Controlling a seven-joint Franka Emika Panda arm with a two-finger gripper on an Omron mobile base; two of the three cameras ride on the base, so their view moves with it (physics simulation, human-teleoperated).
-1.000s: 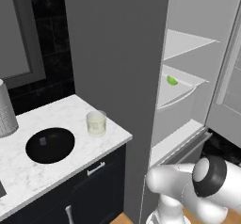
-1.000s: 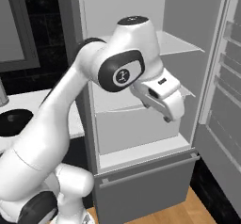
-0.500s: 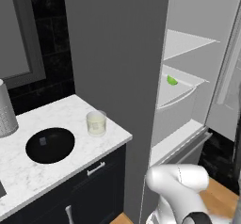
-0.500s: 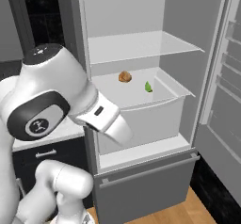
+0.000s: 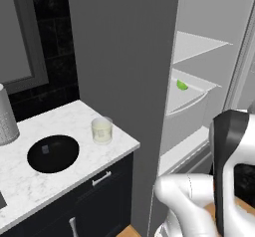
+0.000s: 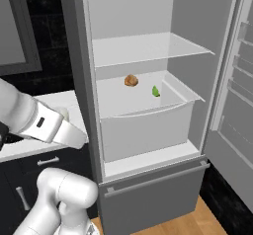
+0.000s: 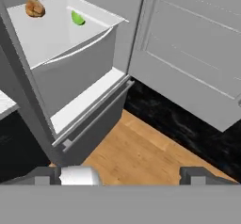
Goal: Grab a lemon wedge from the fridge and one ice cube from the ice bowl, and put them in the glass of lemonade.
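Fridge door open; wedge near brown lump on shelf above drawer. Gripper tips look apart, empty, though barely visible.

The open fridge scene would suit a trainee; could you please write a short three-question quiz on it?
1. True or false: the lemon wedge lies in the white drawer of the fridge.
2. What stands right beside the glass of lemonade on the counter? A) ice bowl B) kettle C) plate
3. Fill in: the other item on the shelf is a ___ lumpy food item.

Key: 1 false; 2 A; 3 brown.
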